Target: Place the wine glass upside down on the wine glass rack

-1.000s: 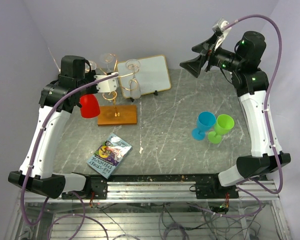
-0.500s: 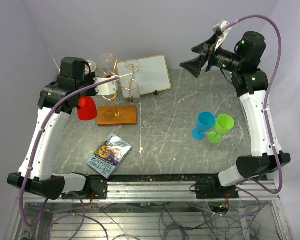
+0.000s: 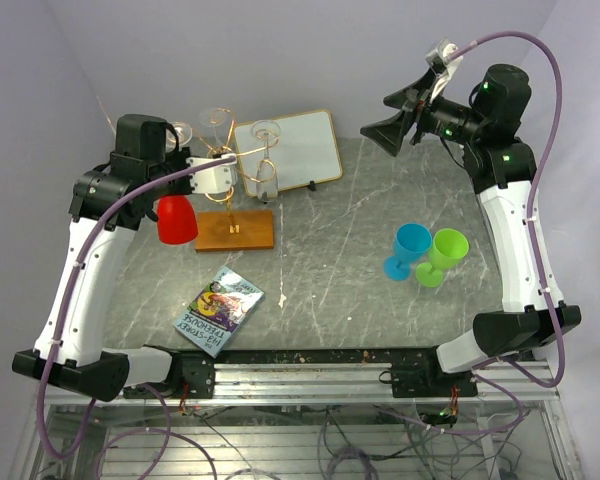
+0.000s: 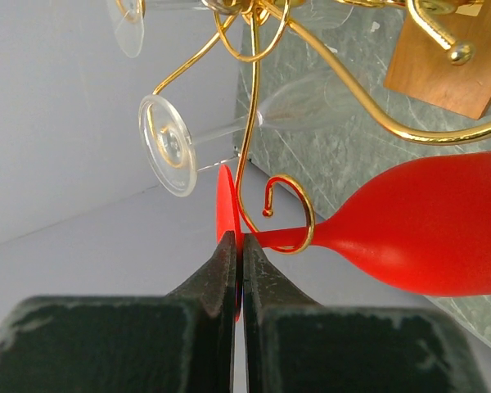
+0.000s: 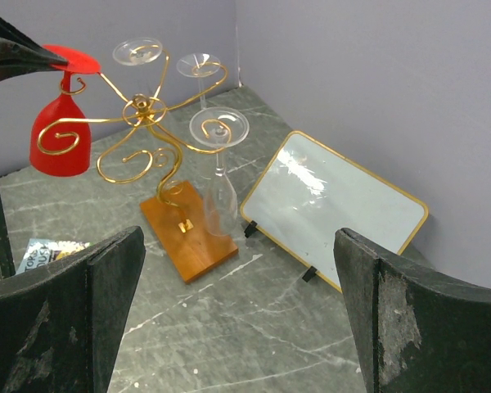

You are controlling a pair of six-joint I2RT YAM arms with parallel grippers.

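Note:
My left gripper (image 4: 237,237) is shut on the flat foot of a red wine glass (image 4: 425,233) and holds it upside down, bowl hanging. The glass's stem passes through the curled end of one arm of the gold wire rack (image 4: 254,123). In the top view the red glass (image 3: 176,219) hangs at the left of the rack (image 3: 242,160), beside its wooden base (image 3: 235,230). The right wrist view shows the red glass (image 5: 59,135), the rack (image 5: 139,106) and the left gripper (image 5: 53,57). My right gripper (image 5: 237,232) is open and empty, high at the back right (image 3: 385,125).
Three clear wine glasses (image 5: 219,127) hang upside down on other rack arms. A white gold-framed board (image 3: 290,148) leans behind the rack. A blue cup (image 3: 410,250) and a green cup (image 3: 442,255) stand at the right. A book lies at the front left.
My left arm has shifted slightly to the left and the red glass has sunk a little at the rack's left arm. The right arm has not moved.

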